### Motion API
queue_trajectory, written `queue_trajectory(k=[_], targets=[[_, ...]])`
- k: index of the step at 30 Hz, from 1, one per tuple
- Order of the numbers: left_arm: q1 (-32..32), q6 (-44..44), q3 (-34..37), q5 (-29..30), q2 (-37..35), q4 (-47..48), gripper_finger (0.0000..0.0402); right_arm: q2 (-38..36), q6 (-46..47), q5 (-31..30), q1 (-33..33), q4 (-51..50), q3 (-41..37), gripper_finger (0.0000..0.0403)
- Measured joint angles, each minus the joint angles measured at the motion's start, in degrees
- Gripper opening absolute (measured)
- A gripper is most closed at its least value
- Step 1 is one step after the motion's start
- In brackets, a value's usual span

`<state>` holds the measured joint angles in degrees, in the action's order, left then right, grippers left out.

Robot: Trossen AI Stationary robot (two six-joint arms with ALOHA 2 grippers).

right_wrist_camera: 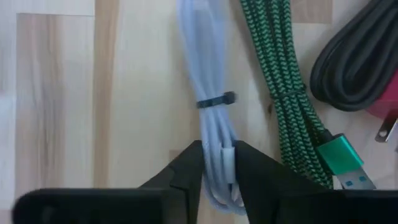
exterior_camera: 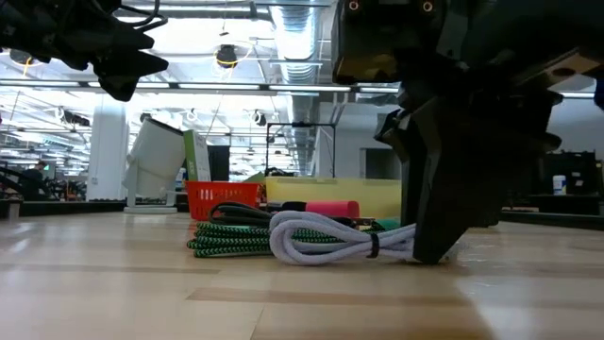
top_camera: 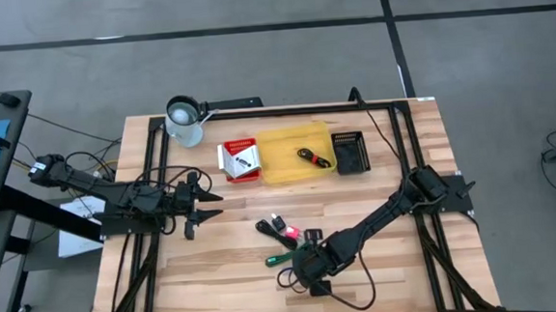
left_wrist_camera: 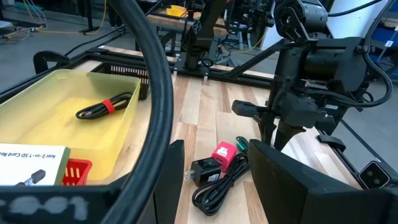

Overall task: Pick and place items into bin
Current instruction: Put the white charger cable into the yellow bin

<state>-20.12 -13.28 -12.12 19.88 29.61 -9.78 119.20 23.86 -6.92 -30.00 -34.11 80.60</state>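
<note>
Wooden slats of the desk [top_camera: 218,276] carry a small heap of cables at the lower middle of the overhead frame. Right tool [right_wrist_camera: 217,163] is down on the desk there, its fingers pinched around a coiled white cable [right_wrist_camera: 208,74], beside a green braided cable [right_wrist_camera: 280,87] and a black cord [right_wrist_camera: 354,62]. Judging by this, the pick is in hand; next comes a lift and carry toward the yellow bin [top_camera: 283,165] at upper centre. Left tool [top_camera: 201,199] waits, parted and empty, at mid-left.
</note>
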Motion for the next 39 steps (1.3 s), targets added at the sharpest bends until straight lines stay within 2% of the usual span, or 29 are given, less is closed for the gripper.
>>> queue_trajectory(k=[4,8,13,20,32,39], targets=[[0.0,0.0,0.0,0.0,0.0,0.0,0.0170,0.1,-1.3,4.2,-0.3,-0.5,1.8,0.0047],[0.0,0.0,0.0,0.0,0.0,0.0,0.0170,0.1,-1.9,7.1,-0.4,-4.0,4.5,0.0036],[0.0,0.0,0.0,0.0,0.0,0.0,0.0170,0.1,-4.5,6.3,-0.2,-14.8,9.8,0.0040],[0.0,0.0,0.0,0.0,0.0,0.0,0.0170,0.1,-10.0,0.3,3.2,-32.2,17.8,0.0033],[0.0,0.0,0.0,0.0,0.0,0.0,0.0170,0.1,-21.8,-8.7,18.3,-47.9,26.7,0.0032],[0.0,0.0,0.0,0.0,0.0,0.0,0.0170,0.1,-29.4,-9.7,30.0,-48.2,28.7,0.0041]])
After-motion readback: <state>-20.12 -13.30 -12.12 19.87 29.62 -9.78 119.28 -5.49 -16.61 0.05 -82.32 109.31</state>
